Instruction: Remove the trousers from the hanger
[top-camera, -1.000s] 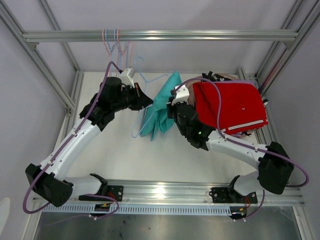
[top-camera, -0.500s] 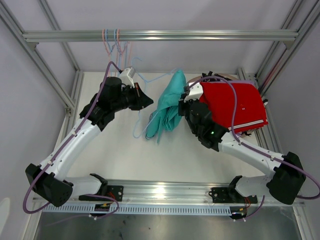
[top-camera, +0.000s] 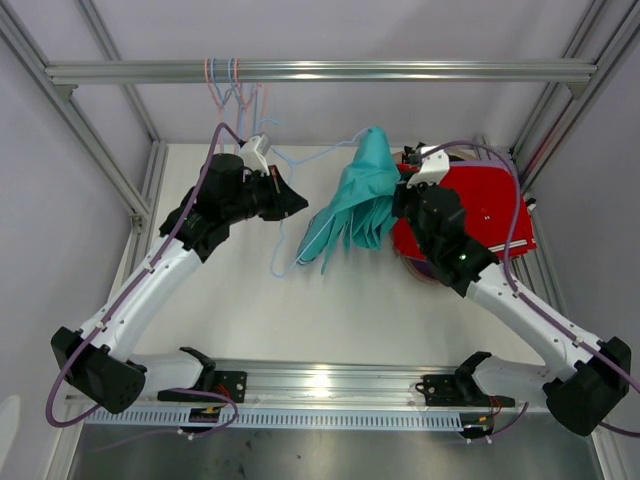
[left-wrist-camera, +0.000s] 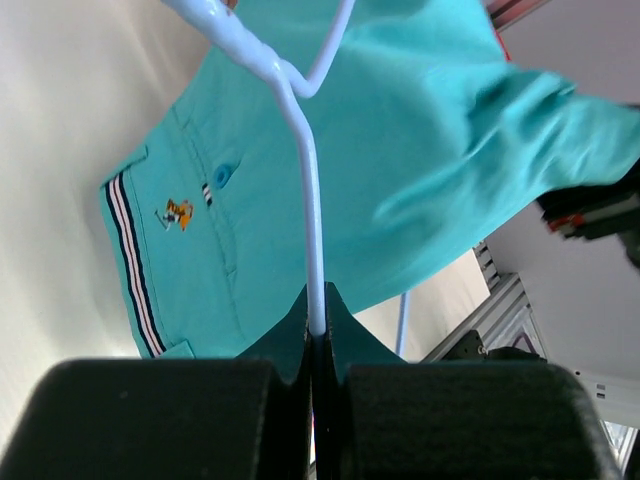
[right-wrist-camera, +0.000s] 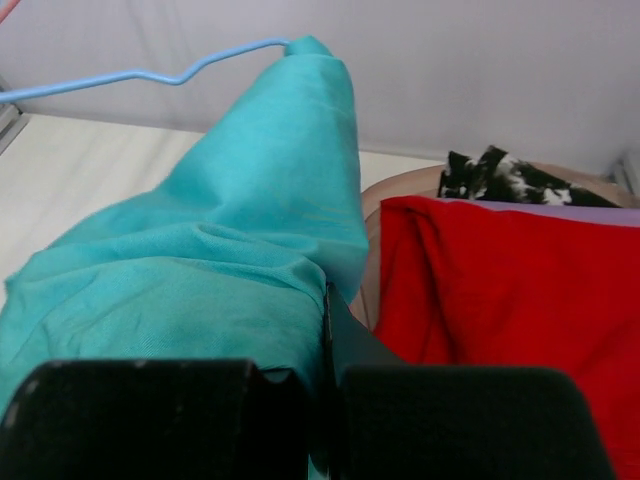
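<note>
Left claw (left-wrist-camera: 315, 335): we keep it pinched shut on the wire of the blue hanger (left-wrist-camera: 311, 200), anchoring it so the cloth can slide off.
Right claw (right-wrist-camera: 325, 320): clamped on a fold of the teal trousers (top-camera: 362, 200), raised above the table (top-camera: 250, 300).
Teal trousers: draped over the hanger between both arms, not yet free.
Pile: red trousers (top-camera: 470, 215) on top at the table's right, with lilac trousers (right-wrist-camera: 570, 208) and black speckled trousers (right-wrist-camera: 500, 178) peeking out behind.
In the way: the hanger's tip sits inside the cloth's peak, and we judge it could snag.
Spare hangers (top-camera: 232, 85): on the rail (top-camera: 400, 72), close together.
</note>
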